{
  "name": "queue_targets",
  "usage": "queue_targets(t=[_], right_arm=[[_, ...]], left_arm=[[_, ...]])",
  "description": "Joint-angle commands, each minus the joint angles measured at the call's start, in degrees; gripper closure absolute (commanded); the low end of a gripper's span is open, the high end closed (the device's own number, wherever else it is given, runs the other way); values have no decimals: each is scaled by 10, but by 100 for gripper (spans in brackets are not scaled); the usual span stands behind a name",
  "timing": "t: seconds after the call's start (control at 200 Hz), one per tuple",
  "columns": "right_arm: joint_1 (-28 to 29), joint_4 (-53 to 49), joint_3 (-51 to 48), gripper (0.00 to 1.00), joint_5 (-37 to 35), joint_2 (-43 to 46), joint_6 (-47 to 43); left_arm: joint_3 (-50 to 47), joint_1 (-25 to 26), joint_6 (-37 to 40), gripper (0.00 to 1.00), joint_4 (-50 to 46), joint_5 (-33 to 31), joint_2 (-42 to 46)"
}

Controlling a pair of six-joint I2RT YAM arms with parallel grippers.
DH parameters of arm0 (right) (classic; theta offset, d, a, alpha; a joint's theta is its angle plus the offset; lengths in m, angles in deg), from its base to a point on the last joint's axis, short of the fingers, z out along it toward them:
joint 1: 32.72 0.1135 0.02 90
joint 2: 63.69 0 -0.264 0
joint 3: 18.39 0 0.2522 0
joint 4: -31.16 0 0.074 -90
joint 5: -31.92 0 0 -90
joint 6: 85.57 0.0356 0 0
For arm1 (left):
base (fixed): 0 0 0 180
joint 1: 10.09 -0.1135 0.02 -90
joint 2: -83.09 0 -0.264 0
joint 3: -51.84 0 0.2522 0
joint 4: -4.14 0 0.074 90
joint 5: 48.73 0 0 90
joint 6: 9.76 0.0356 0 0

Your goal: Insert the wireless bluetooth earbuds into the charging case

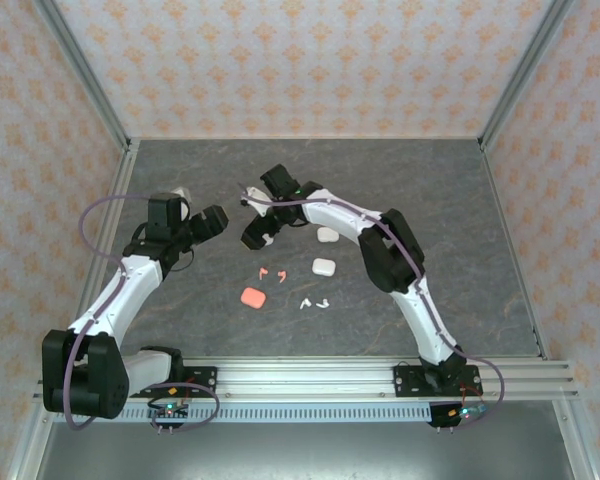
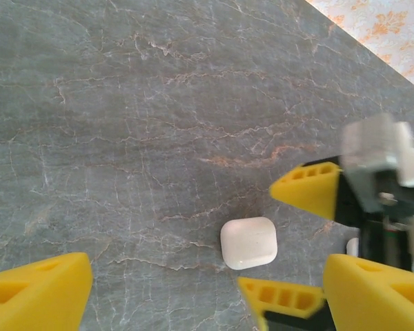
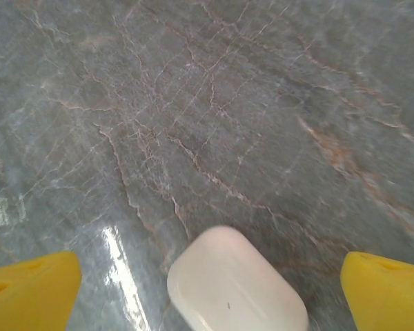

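Right wrist view: right tool (image 3: 210,276) is wide open and empty, straddling a white case (image 3: 234,286). The case's long axis sits skewed to the closing line and touches neither finger. Left tool (image 2: 207,276) is also wide and empty, same case just ahead of it. Top view: coral earbuds (image 1: 264,272) and white earbuds (image 1: 323,302) lie loose on the tabletop (image 1: 430,200), toward the arm bases from both tools. Right tool looks nearer.
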Motion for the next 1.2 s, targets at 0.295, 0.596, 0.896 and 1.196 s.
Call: queue_targets(t=[0.295,0.596,0.896,1.196], right_arm=[[9,-96,19,7,-10,-23,-47],[20,-77,-85,18,-47,42,-93],[35,-77,-87,34,-137,26,-116],[39,-40,-115,57,-205,50,-122]], left_arm=[[-22,-7,6,13,-6,14,15],[-18,-8,8,13,-4,17,12],[-16,-9,8,13,-8,14,12],[-15,-10,15,13,-18,22,22]])
